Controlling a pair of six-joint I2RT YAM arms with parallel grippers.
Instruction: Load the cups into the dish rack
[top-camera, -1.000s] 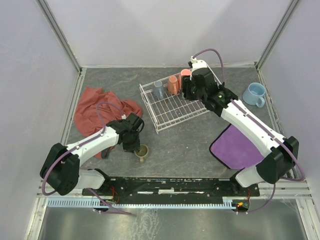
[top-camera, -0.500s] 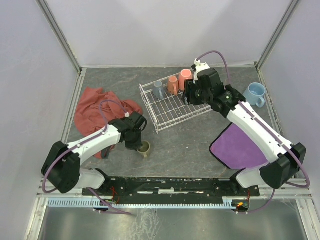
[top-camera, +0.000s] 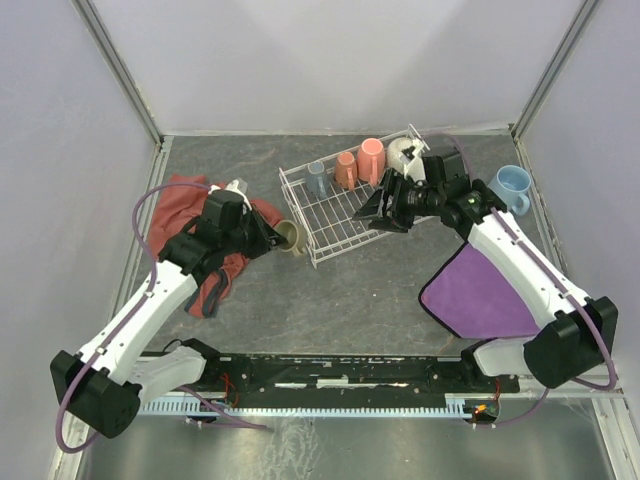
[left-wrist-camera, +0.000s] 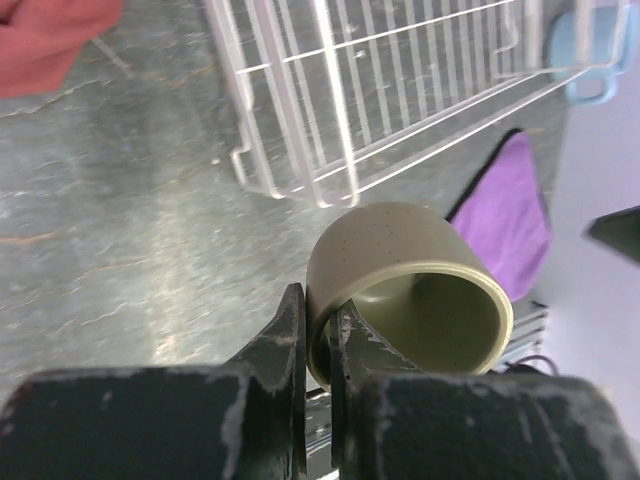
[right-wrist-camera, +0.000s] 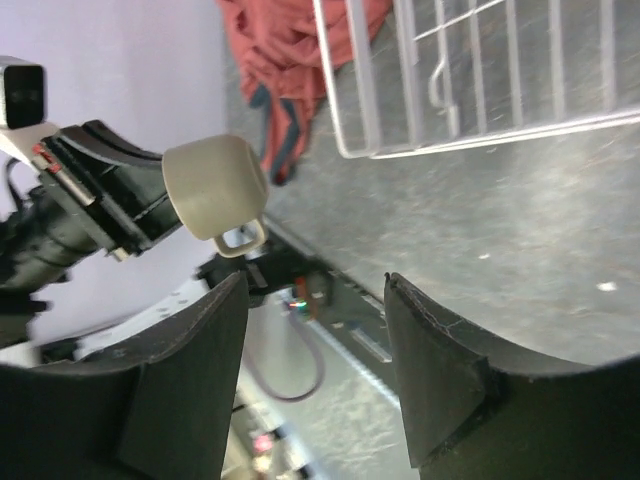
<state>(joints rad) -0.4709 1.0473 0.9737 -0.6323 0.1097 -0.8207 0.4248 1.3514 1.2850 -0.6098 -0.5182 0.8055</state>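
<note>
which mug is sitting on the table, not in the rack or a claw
The light blue mug, far right. Others are in the rack; the left claw holds the olive one.

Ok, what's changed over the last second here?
The left gripper, jaws shut on the olive mug, lifted it off the table and carried it to the dish rack, by its near-left corner. The right gripper, jaws open, drew back from the rack's far right. The racked mugs, light blue mug, red cloth and purple cloth stayed put.

Bright, even light; blurred wrist foregrounds
</note>
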